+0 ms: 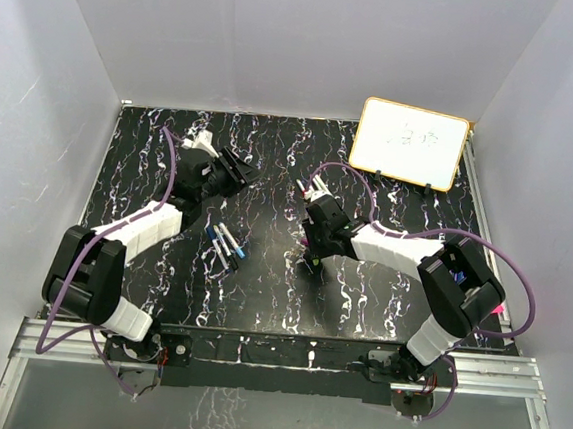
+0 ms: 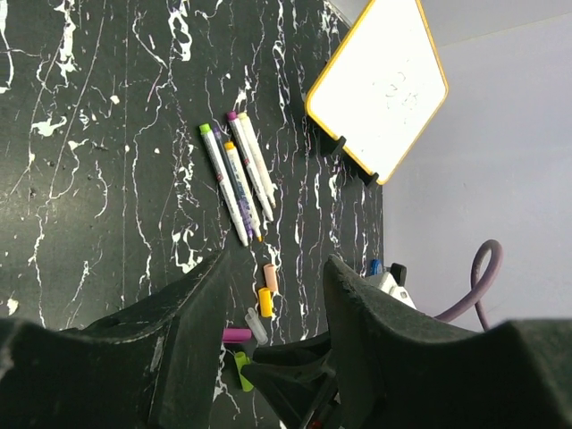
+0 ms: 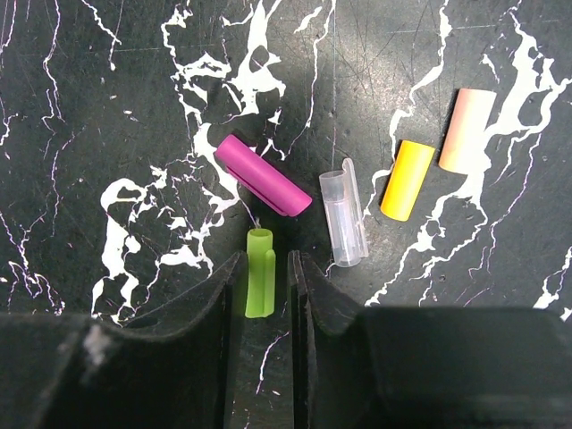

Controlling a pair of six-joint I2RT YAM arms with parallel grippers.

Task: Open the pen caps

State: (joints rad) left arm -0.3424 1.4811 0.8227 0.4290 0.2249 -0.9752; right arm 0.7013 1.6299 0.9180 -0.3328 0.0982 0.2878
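On a black marbled table [image 1: 379, 303], the left gripper [image 2: 277, 261] hovers with its fingers wide apart and empty. Near it lie the pens [image 2: 237, 179], a tight bundle of white barrels. To their right, the right gripper [image 3: 265, 259] points down at loose pen caps [image 3: 264, 176]: magenta, clear, yellow, peach. Its fingers stand narrowly apart around a green cap [image 3: 260, 284], apparently not pinching it. This looks like setting down a pulled cap. The next move probably calls for fetching another capped pen, though whether any remain is unclear. A whiteboard [image 1: 411, 143] stands far right.
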